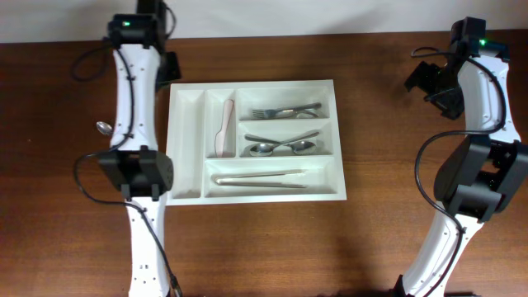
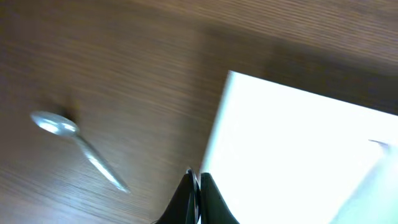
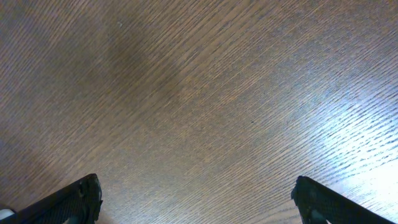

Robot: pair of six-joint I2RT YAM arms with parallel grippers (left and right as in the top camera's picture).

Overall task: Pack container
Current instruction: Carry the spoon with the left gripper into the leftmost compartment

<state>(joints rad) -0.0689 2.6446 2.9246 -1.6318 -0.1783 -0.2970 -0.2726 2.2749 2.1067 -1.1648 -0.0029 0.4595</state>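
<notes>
last spoon out, container almost packed
a lone spoon (image 1: 102, 128) lies on the bench (image 1: 330, 247) at far left, beside the left arm (image 1: 136, 99); the left fingers (image 2: 188, 198) hang clenched on nothing near the container's left edge. the white container (image 1: 339, 165) sits mid-bench, holding forks (image 1: 285, 111), spoons (image 1: 280, 147) and longer pieces (image 1: 260, 179), its leftmost slot (image 1: 186, 132) bare. the right fingers (image 3: 74, 202) are spread wide over bare wood, well apart. the step in hand looks like fetching that spoon: the left fingers must release, straddle its handle, then close.
</notes>
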